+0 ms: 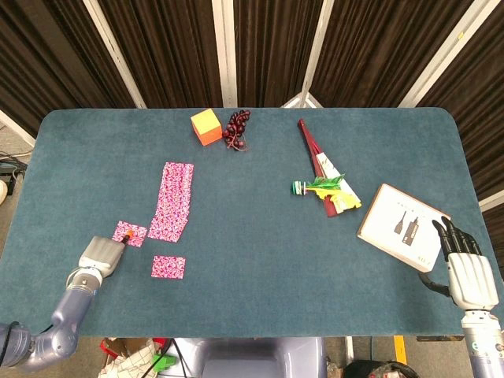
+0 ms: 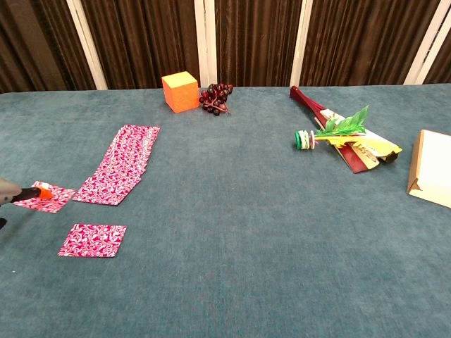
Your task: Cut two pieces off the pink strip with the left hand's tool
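Observation:
The row of overlapping pink patterned cards (image 1: 173, 201) lies lengthwise on the left of the blue table (image 1: 252, 228); the chest view shows the row (image 2: 121, 164) too. Two pink cards lie apart from it: one (image 1: 168, 267) near the front edge, another (image 1: 130, 233) left of the row's near end. My left hand (image 1: 96, 256) rests its orange fingertip on that second card. In the chest view the tip (image 2: 42, 189) touches the card (image 2: 44, 199), and the hand itself is cut off at the left edge. My right hand (image 1: 465, 264) hangs empty, fingers extended, at the front right.
An orange cube (image 1: 206, 126) and dark grapes (image 1: 237, 128) sit at the back. A red folded item with a yellow-green toy (image 1: 327, 185) lies right of centre. A white box (image 1: 403, 226) sits just ahead of my right hand.

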You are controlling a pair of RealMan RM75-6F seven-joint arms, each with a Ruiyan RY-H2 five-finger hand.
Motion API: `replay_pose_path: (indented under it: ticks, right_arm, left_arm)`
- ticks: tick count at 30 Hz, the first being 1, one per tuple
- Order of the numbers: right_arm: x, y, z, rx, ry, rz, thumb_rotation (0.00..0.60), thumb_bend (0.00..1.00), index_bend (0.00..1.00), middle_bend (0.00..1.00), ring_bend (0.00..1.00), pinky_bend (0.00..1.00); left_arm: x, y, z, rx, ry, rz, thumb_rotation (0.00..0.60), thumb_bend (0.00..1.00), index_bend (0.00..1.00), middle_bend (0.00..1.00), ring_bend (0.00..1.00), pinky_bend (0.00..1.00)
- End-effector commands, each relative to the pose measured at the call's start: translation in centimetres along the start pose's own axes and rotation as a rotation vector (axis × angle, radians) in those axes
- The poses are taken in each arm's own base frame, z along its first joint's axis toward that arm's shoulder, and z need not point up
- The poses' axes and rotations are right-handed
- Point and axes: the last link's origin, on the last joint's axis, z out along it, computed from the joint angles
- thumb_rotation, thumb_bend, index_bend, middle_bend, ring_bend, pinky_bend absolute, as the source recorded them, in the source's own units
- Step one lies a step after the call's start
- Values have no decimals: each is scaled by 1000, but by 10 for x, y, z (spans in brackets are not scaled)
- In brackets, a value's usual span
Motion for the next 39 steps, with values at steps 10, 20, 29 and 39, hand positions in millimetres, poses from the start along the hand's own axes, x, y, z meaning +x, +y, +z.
replay_pose_path:
  ticks: [10,20,29,39]
  right_arm:
    - [0,-1,0,2,1,1,600,217,9,0,132,151]
    - [-1,-2,1,4,-1,-2,600,218,8,0,132,151]
    - [-1,0,1,-6,0,-4,600,218,9,0,132,151]
    - [-1,0,1,-7,0,-2,600,218,8,0,132,151]
  left_arm:
    - [-22,-37,-8,58,-22,-14,600,899,98,926,817,791]
    - [-16,-50,-12,51,30,-82,600,899,100,926,817,791]
    - [15,-38,-33,-61,182,-198,600,496,47,646,551,669]
    - [16,-68,-148,-118,465,-526,600,256,43,202,150,313]
